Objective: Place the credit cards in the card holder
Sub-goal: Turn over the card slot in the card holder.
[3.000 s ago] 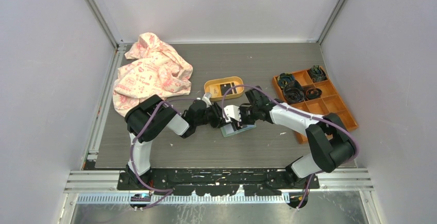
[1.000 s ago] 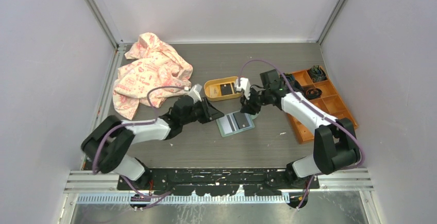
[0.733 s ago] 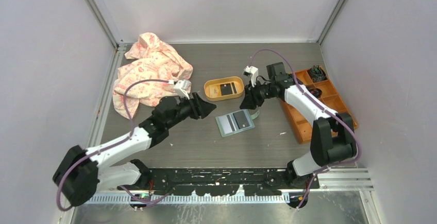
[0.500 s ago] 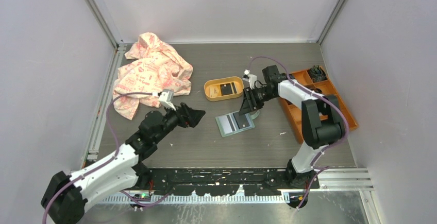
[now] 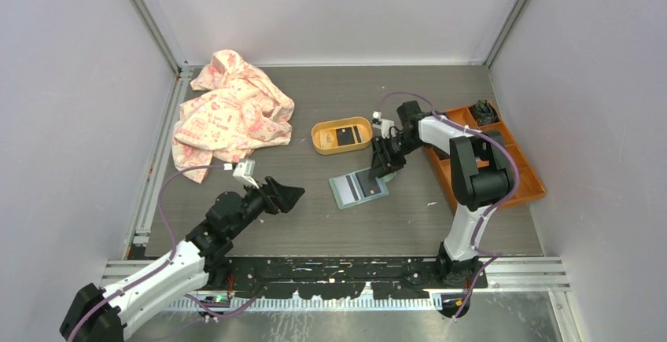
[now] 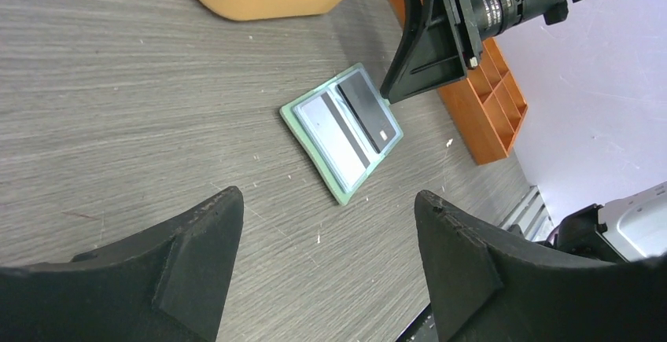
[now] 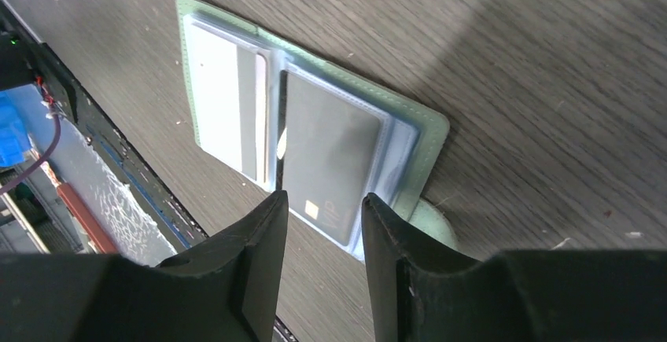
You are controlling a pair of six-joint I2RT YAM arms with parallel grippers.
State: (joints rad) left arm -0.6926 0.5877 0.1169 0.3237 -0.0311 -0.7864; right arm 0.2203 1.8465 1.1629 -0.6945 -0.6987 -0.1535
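The sage-green card holder (image 5: pixel 340 197) lies open on the table. Its left slot holds a white credit card (image 7: pixel 216 90) with a dark stripe, and its right slot holds a dark credit card (image 7: pixel 330 145). Another black card (image 5: pixel 344 136) lies in the yellow oval tray (image 5: pixel 317 136). My right gripper (image 7: pixel 324 200) hangs just over the holder's right edge, above the dark card's end, jaws partly open with nothing between them. My left gripper (image 5: pixel 292 195) is wide open and empty, well to the left of the holder (image 6: pixel 342 193).
A pink patterned cloth (image 5: pixel 232 110) is heaped at the back left. An orange compartment box (image 5: pixel 511 165) with dark rolled items stands along the right side. The yellow tray (image 6: pixel 259 0) stands just behind the holder.
The left arm drew back towards the near left, away from the holder, and its jaws opened wide. The right gripper turned above the holder and opened a little.
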